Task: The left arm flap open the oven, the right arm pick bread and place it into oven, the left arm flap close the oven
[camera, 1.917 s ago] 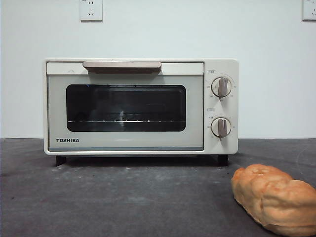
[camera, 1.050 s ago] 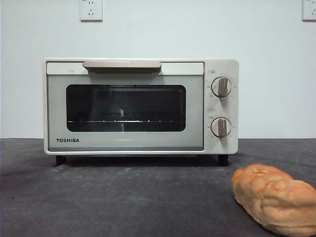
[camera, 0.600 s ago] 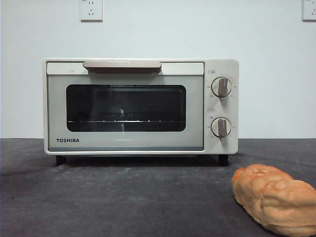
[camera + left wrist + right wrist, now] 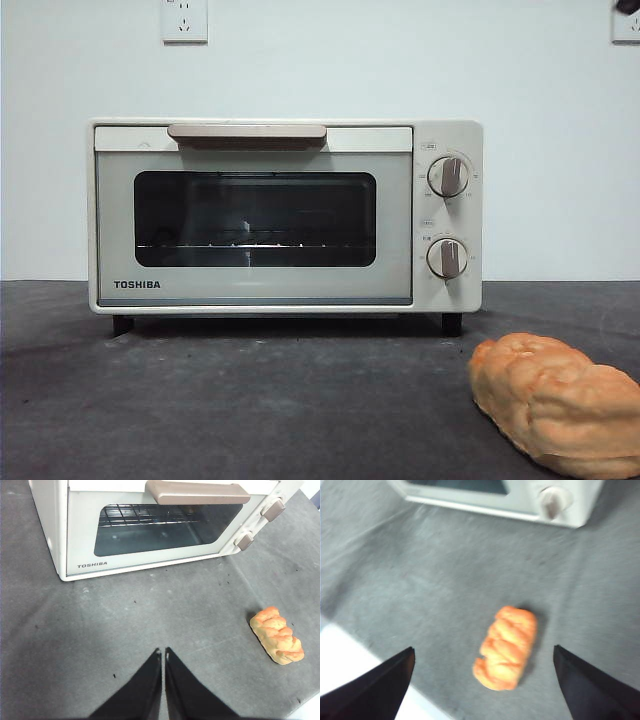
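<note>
The cream-white TOSHIBA oven [image 4: 285,215] stands at the back of the dark table with its door shut and its beige handle [image 4: 247,133] on top. It also shows in the left wrist view [image 4: 80,535]. The bread [image 4: 555,400] lies on the table in front of the oven's right side. My left gripper [image 4: 162,651] is shut and empty, above the table in front of the oven. My right gripper [image 4: 484,651] is open wide, above the bread [image 4: 507,646], without touching it. A black tip [image 4: 628,5] shows at the front view's top right corner.
Two wall outlets [image 4: 184,20] sit on the white wall behind the oven. Two knobs [image 4: 448,176] are on the oven's right panel. The table's pale edge [image 4: 350,655] runs close to the bread. Bare dark tabletop [image 4: 250,400] lies in front of the oven.
A black tip has come into the top right corner of the front view. The oven and the bread have not moved.
</note>
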Available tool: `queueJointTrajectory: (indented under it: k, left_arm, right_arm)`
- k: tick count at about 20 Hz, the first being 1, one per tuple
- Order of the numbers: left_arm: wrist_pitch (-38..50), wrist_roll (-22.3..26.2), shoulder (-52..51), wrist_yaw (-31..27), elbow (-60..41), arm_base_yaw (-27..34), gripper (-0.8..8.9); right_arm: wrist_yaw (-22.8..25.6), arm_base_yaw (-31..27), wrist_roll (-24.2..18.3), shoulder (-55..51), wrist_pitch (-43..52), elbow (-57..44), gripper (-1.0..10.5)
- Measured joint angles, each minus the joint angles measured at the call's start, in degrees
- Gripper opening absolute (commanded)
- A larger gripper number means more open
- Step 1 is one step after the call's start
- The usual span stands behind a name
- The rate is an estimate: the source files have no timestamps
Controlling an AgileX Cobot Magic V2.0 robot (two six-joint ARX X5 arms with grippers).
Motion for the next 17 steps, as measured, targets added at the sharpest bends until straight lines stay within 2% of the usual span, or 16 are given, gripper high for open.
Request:
queueJointTrajectory:
  k: [3, 7, 9, 12, 17]
  left_arm:
    - [0.00, 0.00, 0.00, 0.00, 0.00, 0.00, 0.16]
    - [0.00, 0.00, 0.00, 0.00, 0.00, 0.00, 0.16]
    - [0.00, 0.00, 0.00, 0.00, 0.00, 0.00, 0.16]
    - [0.00, 0.00, 0.00, 0.00, 0.00, 0.00, 0.16]
    - [0.00, 0.00, 0.00, 0.00, 0.00, 0.00, 0.16]
  right_arm:
    - [5.35, 6.10, 3.54, 1.66, 4.31, -4.35, 4.4]
    - [12.31, 15.61, 10.47, 4.26, 14.40, -11.63, 4.4]
    - [17.27, 20.55, 14.05, 6.99, 18.53, -14.40, 4.4]
    - [26.53, 26.12, 17.00, 12.09, 21.92, -14.91, 4.4]
    - [32.89, 29.99, 19.54, 21.99, 28.17, -14.91, 4.4]
